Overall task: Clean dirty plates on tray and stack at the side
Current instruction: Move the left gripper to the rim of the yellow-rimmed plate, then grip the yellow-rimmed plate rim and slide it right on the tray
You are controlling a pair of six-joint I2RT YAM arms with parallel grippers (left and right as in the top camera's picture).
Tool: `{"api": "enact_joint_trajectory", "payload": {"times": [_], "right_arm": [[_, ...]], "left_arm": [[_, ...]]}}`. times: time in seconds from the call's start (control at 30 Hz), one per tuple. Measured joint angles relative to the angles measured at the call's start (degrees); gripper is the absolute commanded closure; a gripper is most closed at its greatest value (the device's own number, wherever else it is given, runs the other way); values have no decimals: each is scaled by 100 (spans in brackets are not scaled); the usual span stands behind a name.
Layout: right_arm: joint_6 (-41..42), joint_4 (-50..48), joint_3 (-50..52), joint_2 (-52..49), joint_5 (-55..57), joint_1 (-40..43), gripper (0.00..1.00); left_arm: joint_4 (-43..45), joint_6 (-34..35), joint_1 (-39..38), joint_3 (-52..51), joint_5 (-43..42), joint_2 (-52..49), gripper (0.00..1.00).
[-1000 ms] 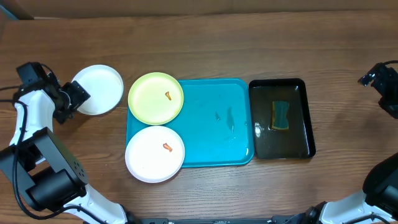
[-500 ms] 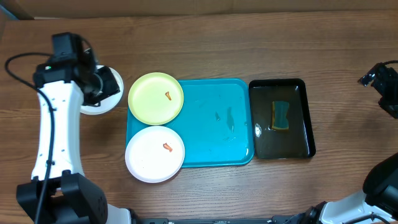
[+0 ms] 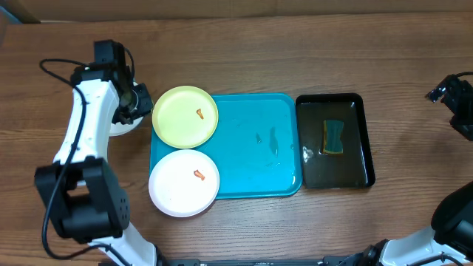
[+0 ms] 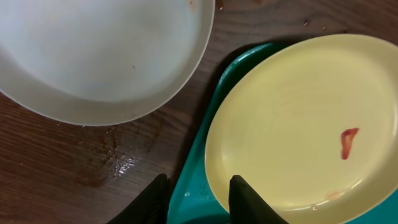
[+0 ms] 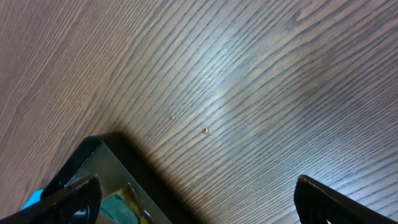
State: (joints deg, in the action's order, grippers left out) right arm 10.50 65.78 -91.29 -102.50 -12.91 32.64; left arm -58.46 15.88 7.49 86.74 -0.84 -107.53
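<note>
Overhead view of a wooden counter (image 3: 295, 44). At far left the left arm (image 3: 81, 140) reaches in and covers most of a white plate (image 3: 118, 128) lying on the counter just off the blue tray (image 3: 251, 148); only a sliver of its rim shows from above. In the wrist view this off-tray white plate (image 4: 99, 50) fills the upper left and is cut off by the frame. It looks clean apart from a speck at the very top edge, too cropped to identify. A wet patch (image 4: 118, 165) glistens on the wood below it.

The left tool (image 3: 139, 100) hovers where that plate meets the yellow plate (image 3: 185, 116). Its two dark fingers (image 4: 152, 199) stand a little apart, empty, and their bases run off the bottom of the frame. The gap between them lies over the tray's corner and the yellow plate's rim. They touch neither.

The yellow plate sits on the tray's far left corner, overhanging it, with a small orange smear. A second white plate (image 3: 183, 182), also smeared orange, overhangs the near left corner. The rest of the tray shows faint wet streaks.

Just right of it stands a black tray (image 3: 335, 140) holding a sponge (image 3: 333, 137).

At far right the right arm (image 3: 452, 96) is cut off by the frame edge. The right tool (image 5: 199, 196) is spread wide over bare wood, only its fingertips showing.
</note>
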Motion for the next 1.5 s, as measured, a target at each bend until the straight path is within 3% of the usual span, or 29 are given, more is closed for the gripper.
{"api": "enact_joint_trajectory", "payload": {"times": [0.37,0.77,0.97,1.5], "right_arm": [[0,2,0,0,0,0,0],[0,0,0,0,0,0,0],[0,0,0,0,0,-2,0],[0,0,0,0,0,0,0]], "left_arm": [[251,0,-4,-2,-20,-282,70],[450,-2,-391,-20,-304,-1008,82],[470,0,-610,-20,-409,-1008,80],[654,4,-2277,-20,-584,-1008,74]]}}
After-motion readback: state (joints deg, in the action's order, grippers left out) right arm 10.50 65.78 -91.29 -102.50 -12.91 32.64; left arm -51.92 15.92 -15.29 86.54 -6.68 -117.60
